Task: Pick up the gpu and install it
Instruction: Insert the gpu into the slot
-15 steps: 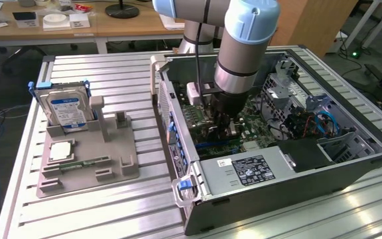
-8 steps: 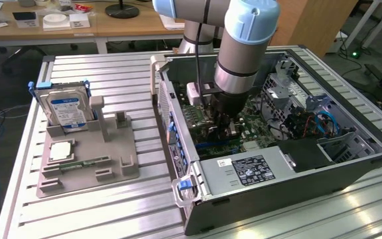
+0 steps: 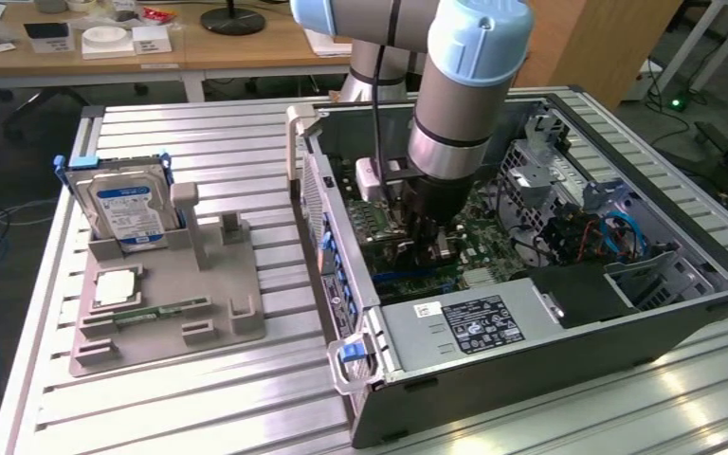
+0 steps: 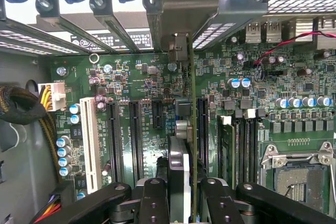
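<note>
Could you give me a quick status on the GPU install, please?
Hand shut on gpu, down inside the open PC case. Card edge-on over the motherboard slots. Nothing blocking.

The gpu point(image 4: 185, 150), a thin board seen edge-on, stands upright over the green motherboard point(image 4: 142, 87), gripped between the fingers point(image 4: 157, 198).

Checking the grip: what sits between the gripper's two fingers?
In the wrist view, the gpu stands edge-on between the gripper fingers, above the motherboard.
</note>
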